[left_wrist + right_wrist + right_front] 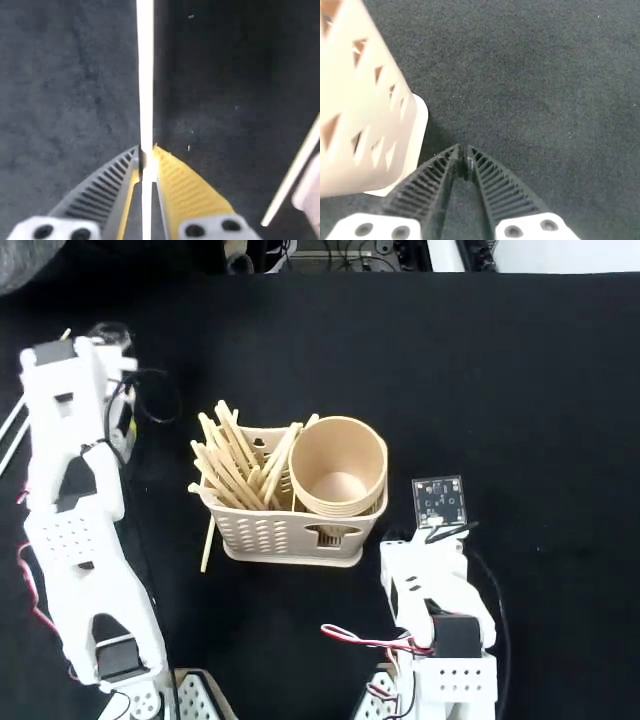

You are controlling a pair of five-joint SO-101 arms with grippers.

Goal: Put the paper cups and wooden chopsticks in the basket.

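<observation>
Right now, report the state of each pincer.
Left pincer: closed on a wooden chopstick.
Right pincer: closed, holding nothing, beside the basket.

1 overhead, 2 wrist close-ups

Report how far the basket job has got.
Done: the paper cups and a bundle of chopsticks sit in the basket. In hand: the left jaws are shut on one chopstick. Left: that one, two more sticks near it, and a loose stick on the table beside the basket.
</observation>
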